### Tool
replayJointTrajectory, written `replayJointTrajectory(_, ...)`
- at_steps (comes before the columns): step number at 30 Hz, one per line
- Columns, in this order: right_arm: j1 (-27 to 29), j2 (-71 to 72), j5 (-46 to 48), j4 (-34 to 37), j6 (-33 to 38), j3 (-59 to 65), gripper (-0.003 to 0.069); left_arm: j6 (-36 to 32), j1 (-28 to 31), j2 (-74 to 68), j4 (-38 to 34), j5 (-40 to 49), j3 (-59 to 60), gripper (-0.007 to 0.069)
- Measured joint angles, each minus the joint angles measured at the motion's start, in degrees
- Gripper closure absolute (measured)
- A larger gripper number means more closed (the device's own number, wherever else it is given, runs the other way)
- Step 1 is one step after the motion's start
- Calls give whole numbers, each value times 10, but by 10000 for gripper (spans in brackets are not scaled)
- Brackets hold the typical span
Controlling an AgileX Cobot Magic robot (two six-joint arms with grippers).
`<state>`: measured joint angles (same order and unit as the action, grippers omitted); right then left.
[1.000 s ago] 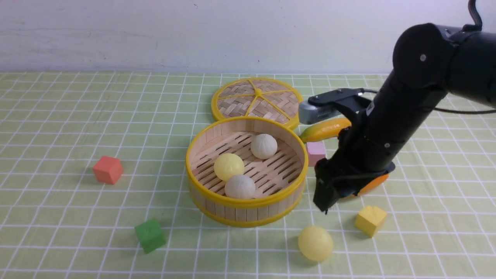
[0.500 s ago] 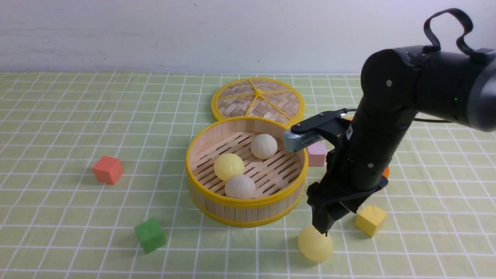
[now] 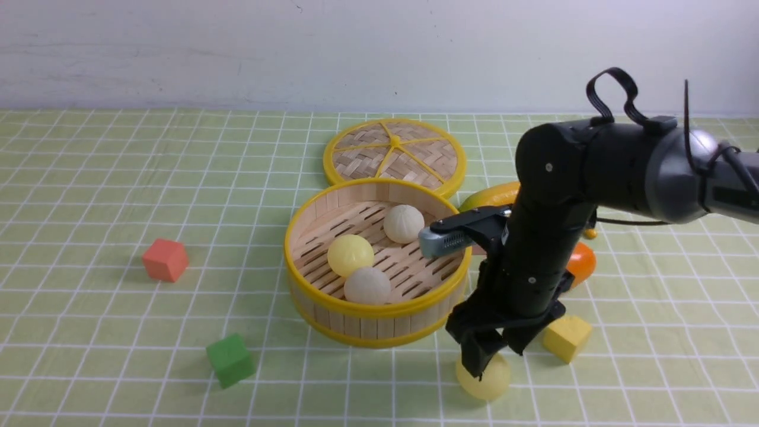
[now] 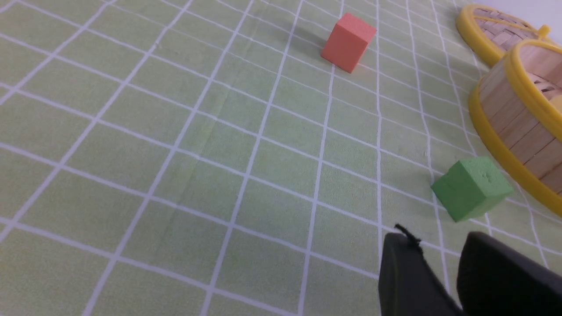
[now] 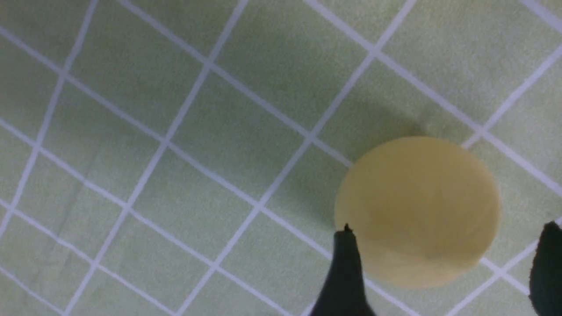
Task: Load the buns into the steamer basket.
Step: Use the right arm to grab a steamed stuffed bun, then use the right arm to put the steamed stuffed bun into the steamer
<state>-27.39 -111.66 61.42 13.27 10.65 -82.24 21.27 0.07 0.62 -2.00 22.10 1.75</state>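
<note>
Since a second ago my right gripper [image 3: 495,356] has dropped from beside the steamer basket [image 3: 379,309] to the near-right cloth, over the last bun [image 3: 493,386]. Fingers spread, one each side of it, nothing gripped yet (wrist view shows the gap). Done: three buns [image 3: 367,284] sit inside the basket. Left to do: this pale yellow one. Idle left gripper [image 4: 439,256] sits by the green cube [image 4: 472,188]; fingers cropped, so spread or closed I cannot tell.

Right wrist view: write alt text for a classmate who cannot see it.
A smooth pale yellow bun lies on a green cloth with a white grid. Two dark fingers reach in, spread apart, one on either side of it.
</note>
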Motion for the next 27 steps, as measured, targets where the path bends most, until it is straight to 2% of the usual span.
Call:
replayJointTrajectory(1,0,-6,-3,0,0,0,225,0,0,0,0,0,0,438)
replayJointTrajectory(3,0,-10,-4,1,0,0,270,0,0,0,0,0,0,436)
replayJointTrajectory(4,0,-16,-4,1,0,0,354,0,0,0,0,0,0,433)
replayJointTrajectory(9,0,-27,1,2,0,0,624,0,0,0,0,0,0,428)
replayJointTrajectory(11,0,-27,3,1,-1,-1,649,0,0,0,0,0,0,426)
replayJointTrajectory(16,0,-28,33,-5,-3,-23,650,0,0,0,0,0,0,424)
replayJointTrajectory(19,0,-28,75,-22,-4,-72,650,0,0,0,0,0,0,419)
replayJointTrajectory(27,4,-9,88,-25,-11,-214,650,0,0,0,0,0,0,416)
